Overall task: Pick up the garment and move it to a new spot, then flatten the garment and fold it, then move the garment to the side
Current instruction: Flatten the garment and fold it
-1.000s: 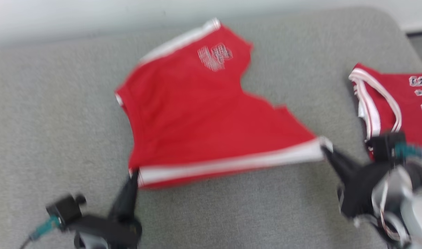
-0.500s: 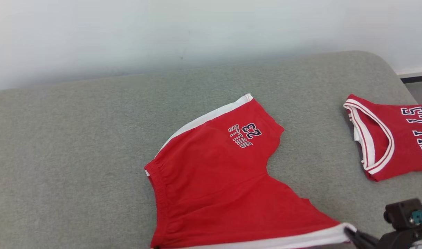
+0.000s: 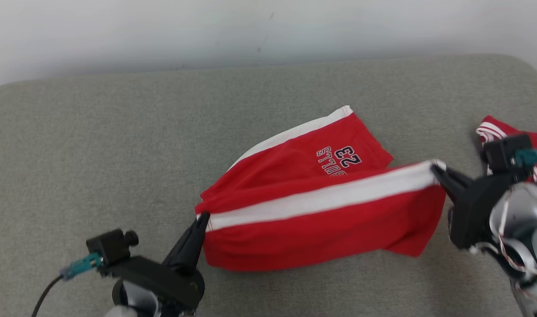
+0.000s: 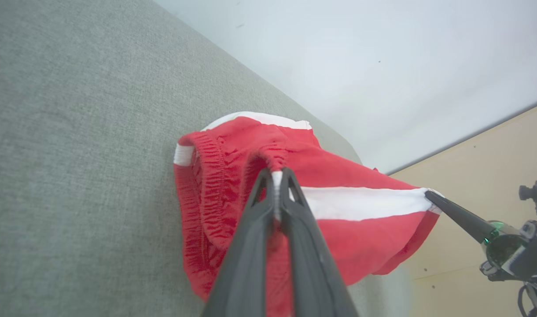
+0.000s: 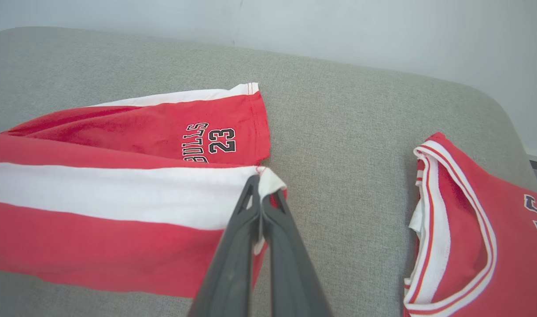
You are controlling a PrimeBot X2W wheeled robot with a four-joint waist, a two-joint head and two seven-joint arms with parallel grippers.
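red shorts point(image 3: 321, 229) have risen, striped edge stretched between left gripper point(image 3: 203, 217) and right gripper point(image 3: 435, 167), both clenched on it.

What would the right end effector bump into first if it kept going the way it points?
The red shorts that the right end effector pinches; beyond, probably their other leg, printed 23, though depth is unclear.

Left tool point(image 4: 276, 175) tight on bunched red shorts point(image 4: 356, 233), just above grey cushion point(image 4: 75, 154)
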